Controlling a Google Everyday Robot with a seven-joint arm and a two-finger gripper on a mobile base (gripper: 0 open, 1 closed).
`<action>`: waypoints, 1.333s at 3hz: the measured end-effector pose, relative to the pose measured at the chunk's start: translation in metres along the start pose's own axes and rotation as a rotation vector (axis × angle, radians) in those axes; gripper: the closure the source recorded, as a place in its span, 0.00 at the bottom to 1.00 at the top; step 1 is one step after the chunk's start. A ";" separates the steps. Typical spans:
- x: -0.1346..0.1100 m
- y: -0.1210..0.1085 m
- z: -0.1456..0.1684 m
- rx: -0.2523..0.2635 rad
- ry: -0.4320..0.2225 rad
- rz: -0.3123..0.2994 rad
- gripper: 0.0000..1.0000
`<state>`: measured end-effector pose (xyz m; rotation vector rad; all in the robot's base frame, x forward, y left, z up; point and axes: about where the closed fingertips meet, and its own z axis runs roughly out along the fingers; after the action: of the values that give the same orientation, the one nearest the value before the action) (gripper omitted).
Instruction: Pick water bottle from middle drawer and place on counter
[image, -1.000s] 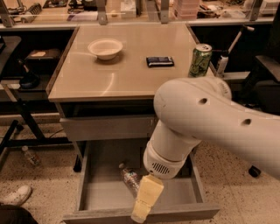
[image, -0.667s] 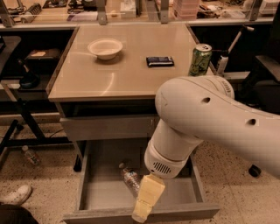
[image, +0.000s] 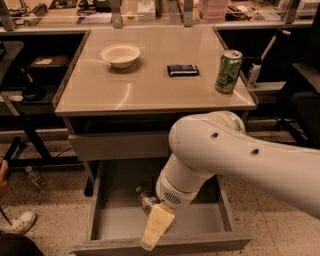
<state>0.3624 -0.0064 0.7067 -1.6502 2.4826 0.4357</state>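
The water bottle (image: 146, 199) lies on its side inside the open middle drawer (image: 115, 220), near the middle of its grey floor. Its cap end points to the back left. My gripper (image: 156, 227) reaches down into the drawer from the right, with its pale yellow tip just in front of and to the right of the bottle, above the drawer's front panel. My thick white arm (image: 240, 155) hides only the drawer's back right corner. The beige counter (image: 150, 85) is the cabinet top above the drawer.
On the counter stand a white bowl (image: 120, 54), a dark flat packet (image: 182, 70) and a green drink can (image: 228, 70) near the right edge. A white shoe (image: 17, 222) and a small bottle (image: 34, 176) lie on the floor at left. Dark shelves flank the cabinet.
My arm and gripper have shifted slightly to the left over the drawer. The bottle has stayed in place.
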 end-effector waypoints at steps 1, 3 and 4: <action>-0.008 -0.025 0.038 0.025 -0.028 0.043 0.00; -0.018 -0.053 0.101 0.065 0.020 0.066 0.00; -0.018 -0.053 0.101 0.065 0.019 0.066 0.00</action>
<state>0.4131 0.0213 0.6068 -1.5595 2.5431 0.3444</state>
